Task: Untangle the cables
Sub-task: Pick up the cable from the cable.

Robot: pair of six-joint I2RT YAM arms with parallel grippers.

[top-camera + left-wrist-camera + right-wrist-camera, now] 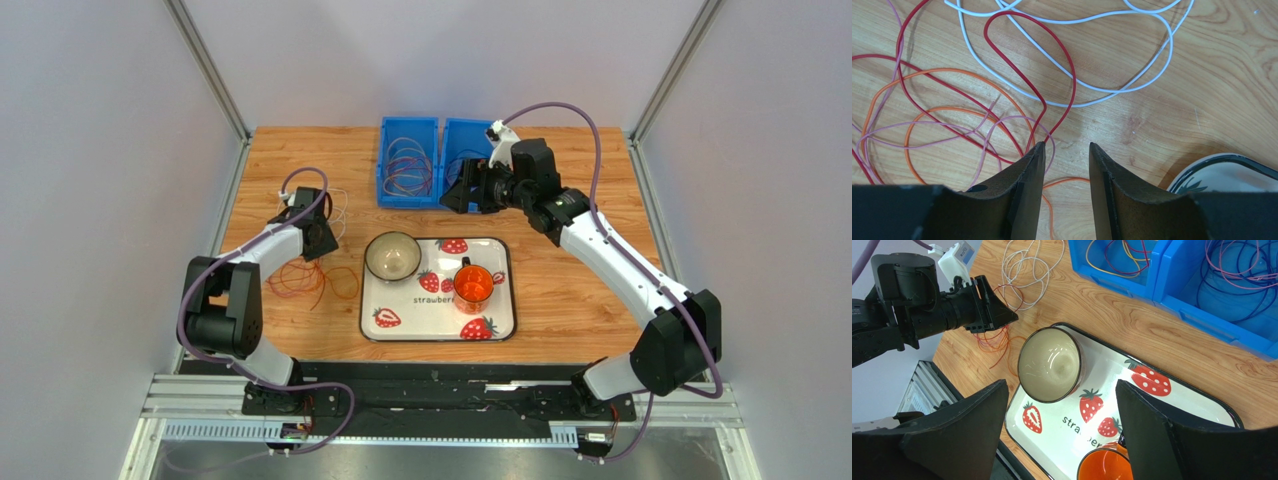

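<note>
**Spread jaws, nothing pinched**

Over the wooden bench (590,330), the right gripper (1061,386) gapes wide and empty above the strawberry-printed white tray (1177,410). The left gripper (1067,146), half spread, hovers just above a thin red cable (1073,80) among loose coloured cables (300,276) near the bench's left edge.

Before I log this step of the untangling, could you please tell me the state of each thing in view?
cables, loose, crossing one another, tangled.
left pincer, open, low over the cables, gripping none.
right pincer, open wide, empty.
blue bins, holding more coiled cables.
bowl, upright, empty, on the tray.
orange cup, upright on the tray.
</note>
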